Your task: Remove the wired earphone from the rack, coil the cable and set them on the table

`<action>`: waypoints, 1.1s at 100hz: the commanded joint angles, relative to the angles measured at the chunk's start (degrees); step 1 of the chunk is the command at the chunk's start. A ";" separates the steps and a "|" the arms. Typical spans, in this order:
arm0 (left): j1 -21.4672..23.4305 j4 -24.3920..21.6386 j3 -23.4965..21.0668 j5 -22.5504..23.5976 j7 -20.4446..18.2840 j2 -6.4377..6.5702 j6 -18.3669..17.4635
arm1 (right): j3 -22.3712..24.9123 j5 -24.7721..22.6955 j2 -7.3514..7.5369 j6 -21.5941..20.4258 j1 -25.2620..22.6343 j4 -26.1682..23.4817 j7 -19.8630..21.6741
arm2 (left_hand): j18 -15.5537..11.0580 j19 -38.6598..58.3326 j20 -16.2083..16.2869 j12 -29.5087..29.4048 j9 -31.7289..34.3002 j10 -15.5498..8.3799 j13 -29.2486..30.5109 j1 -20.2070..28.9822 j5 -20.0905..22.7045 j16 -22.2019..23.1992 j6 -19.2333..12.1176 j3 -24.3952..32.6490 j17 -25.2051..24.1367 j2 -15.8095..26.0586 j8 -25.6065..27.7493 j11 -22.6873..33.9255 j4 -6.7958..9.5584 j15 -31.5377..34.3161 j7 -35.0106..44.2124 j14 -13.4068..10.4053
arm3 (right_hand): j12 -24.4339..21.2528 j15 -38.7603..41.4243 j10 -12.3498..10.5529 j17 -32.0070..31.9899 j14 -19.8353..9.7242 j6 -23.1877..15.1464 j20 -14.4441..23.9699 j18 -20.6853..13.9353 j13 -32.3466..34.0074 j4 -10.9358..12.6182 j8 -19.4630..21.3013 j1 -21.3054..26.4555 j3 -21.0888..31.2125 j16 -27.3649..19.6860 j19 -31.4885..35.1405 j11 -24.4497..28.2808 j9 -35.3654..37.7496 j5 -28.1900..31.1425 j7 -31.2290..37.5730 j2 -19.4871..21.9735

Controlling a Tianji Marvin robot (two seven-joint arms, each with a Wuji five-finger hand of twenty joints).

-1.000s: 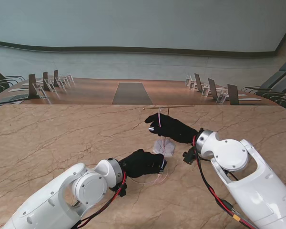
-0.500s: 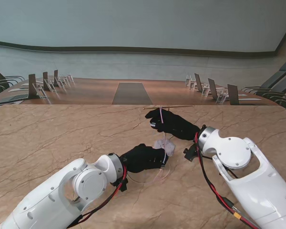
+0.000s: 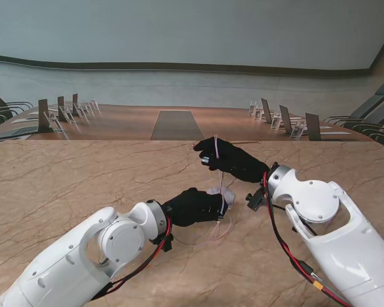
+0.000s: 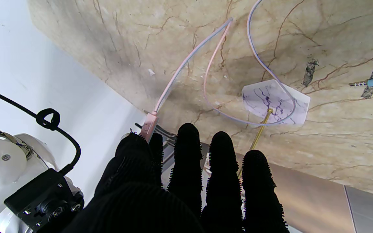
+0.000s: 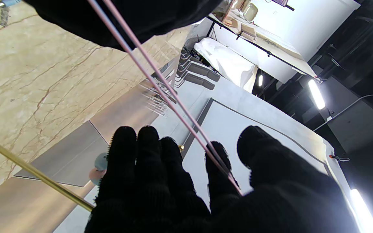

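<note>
Pink cable (image 3: 221, 182) strung between hands | right hand (image 3: 233, 161) pinches it | left hand (image 3: 195, 206) grips it

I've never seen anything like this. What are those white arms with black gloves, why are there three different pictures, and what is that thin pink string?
It is one robot with two white arms ending in five-fingered hands in black gloves. The wide picture comes from a camera above its shoulders; the other two sit on the wrists, looking along the fingers, so they appear upside down. The pink string is a wired earphone cable. The right hand pinches it and holds it up, and the left hand grips it lower down, at its small pink inline piece. The rest hangs in a loose loop above the marble table, near the rack's pale base with its thin brass rod. The blue plug lies on the table.
</note>
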 commanded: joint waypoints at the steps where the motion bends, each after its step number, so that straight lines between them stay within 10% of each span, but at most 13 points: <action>1: 0.02 -0.22 -0.06 -0.17 -0.14 -0.34 0.01 | -0.04 0.24 -0.40 -0.67 0.25 -0.25 -0.32 | 0.63 1.07 0.50 -0.24 -0.58 -0.78 0.21 4.26 -1.51 -0.14 0.02 -0.18 0.09 -0.02 -0.29 -0.02 -0.54 0.69 1.62 -1.00 | 0.61 0.86 0.44 0.80 0.79 -1.69 -0.92 -1.30 1.06 1.37 -0.64 2.34 0.86 0.29 1.95 1.49 0.49 0.16 0.95 2.85; 46: -0.07 -0.36 -1.49 -0.29 0.93 -0.66 -0.35 | 1.25 2.44 -0.60 -1.59 0.78 -0.48 -0.32 | -1.13 14.04 7.20 -0.82 -0.38 -0.82 0.61 4.25 -1.40 -0.42 -0.13 -0.14 2.80 -0.13 -0.70 -0.11 -0.49 0.79 1.50 -0.77 | 0.66 0.89 0.68 1.40 1.02 -1.64 -1.05 -0.97 1.39 0.85 -1.05 2.80 1.86 0.30 1.87 1.76 0.55 0.44 1.33 2.50; 110: -1.15 0.26 -1.64 -2.16 2.34 -1.37 0.53 | -0.18 3.10 -1.02 -2.85 3.33 1.30 -1.27 | -1.03 14.05 6.94 -1.02 -0.23 -0.64 0.74 4.23 -1.29 -0.55 -0.01 -0.13 2.64 -0.26 -0.98 -0.04 -0.48 0.78 1.40 -0.74 | 0.62 0.72 0.56 1.28 0.86 -2.09 -1.39 -1.09 0.97 0.34 -1.28 2.75 2.62 0.24 1.34 1.78 0.06 0.17 1.80 2.29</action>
